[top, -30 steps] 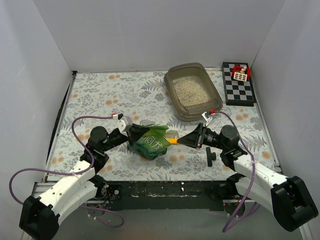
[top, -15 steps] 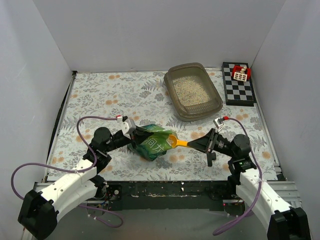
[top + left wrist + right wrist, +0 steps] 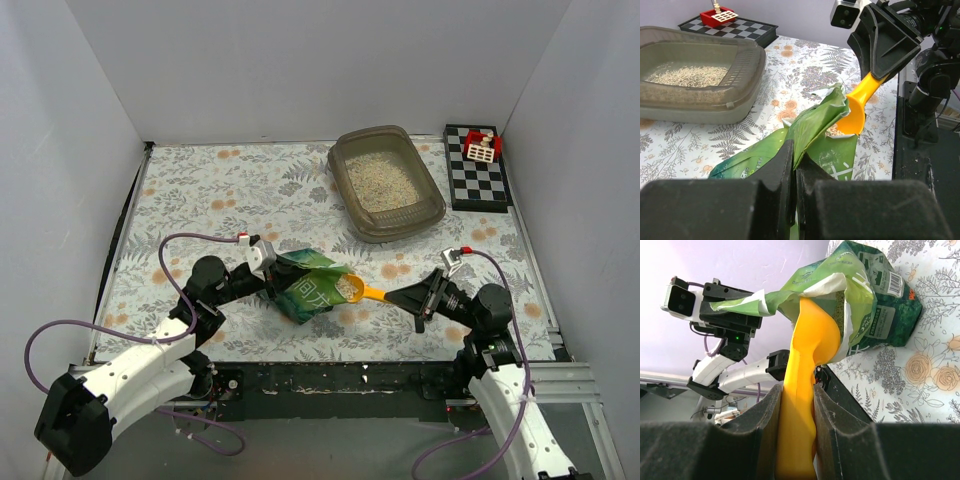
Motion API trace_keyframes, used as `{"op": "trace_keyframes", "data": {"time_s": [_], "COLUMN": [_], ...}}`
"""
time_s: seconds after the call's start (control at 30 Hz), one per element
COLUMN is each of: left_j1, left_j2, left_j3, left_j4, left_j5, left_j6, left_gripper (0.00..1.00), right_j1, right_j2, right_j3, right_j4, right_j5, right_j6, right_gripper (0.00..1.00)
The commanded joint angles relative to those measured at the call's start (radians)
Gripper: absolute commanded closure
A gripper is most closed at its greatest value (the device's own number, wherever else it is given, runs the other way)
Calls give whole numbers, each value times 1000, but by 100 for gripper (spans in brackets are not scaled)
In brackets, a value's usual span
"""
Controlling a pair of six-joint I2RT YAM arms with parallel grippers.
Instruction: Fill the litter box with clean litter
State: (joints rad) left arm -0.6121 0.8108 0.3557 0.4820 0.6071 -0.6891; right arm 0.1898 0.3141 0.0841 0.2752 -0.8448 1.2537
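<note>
Right claw (image 3: 395,296) grips scoop (image 3: 360,291) at bag (image 3: 308,293) mouth; left claw (image 3: 270,266) pinches bag.

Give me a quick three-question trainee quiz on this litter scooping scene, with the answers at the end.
1. True or false: the litter box already holds litter.
2. The left end effector grips: A) the edge of the green bag, B) the litter box rim, C) nothing.
3. What does the right end effector hold?
Key: 1 true. 2 A. 3 the yellow scoop, by its handle.
</note>
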Motion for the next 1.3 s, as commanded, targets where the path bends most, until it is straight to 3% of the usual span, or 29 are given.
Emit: {"op": "trace_keyframes", "data": {"time_s": [0.0,0.63,1.27], "left_j1": [-8,-17,-21], "left_j2": [-9,-29,-65], "left_j3": [-15,-21,-29], "left_j4": [-5,7,18], "left_j5": [-27,-64,-141], "left_j6": [-6,-15,-24], "left_gripper": [100,100,100], "right_j1": [-7,-7,-7], "right_j2": [-82,-332,-506], "right_j3": [40,190,362], "right_j4": [-180,-596,-829], "right_j5": [22,156,305], "right_j6": [-11,15,82], "right_gripper": [99,99,99]}}
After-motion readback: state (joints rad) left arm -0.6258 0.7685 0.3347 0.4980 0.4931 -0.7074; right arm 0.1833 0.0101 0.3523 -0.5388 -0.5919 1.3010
